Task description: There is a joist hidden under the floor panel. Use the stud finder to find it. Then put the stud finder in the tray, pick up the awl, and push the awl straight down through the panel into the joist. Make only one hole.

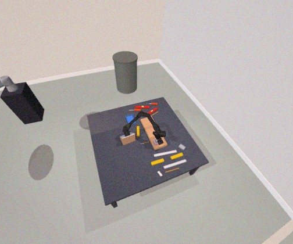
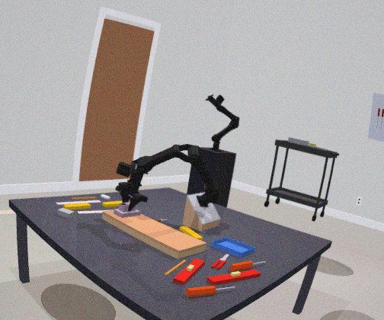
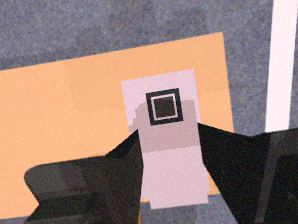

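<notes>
My gripper (image 1: 158, 142) (image 2: 129, 206) (image 3: 164, 128) is shut on the stud finder (image 2: 126, 212) (image 3: 174, 175), a pale pink block. It sits on or just above the end of the tan floor panel (image 1: 148, 129) (image 2: 161, 235) (image 3: 45, 130) farthest from the tray. The stud finder's square indicator (image 3: 164, 106) is dark. The awl (image 1: 145, 143) (image 2: 159, 220) lies on the table beside the panel, partly hidden by it in the exterior view. The blue tray (image 1: 129, 118) (image 2: 233, 247) is empty near the panel's other end. I see no hole in the visible part of the panel.
A yellow block (image 1: 138, 131) (image 2: 190, 232) lies between the panel and a wooden block (image 1: 128, 140) (image 2: 201, 222) by the arm's base. Past the panel's near end lie white strips (image 1: 165, 153), yellow blocks and a grey block (image 1: 182, 147). Red levels (image 2: 189, 271) and screwdrivers (image 2: 201, 291) lie near the other end.
</notes>
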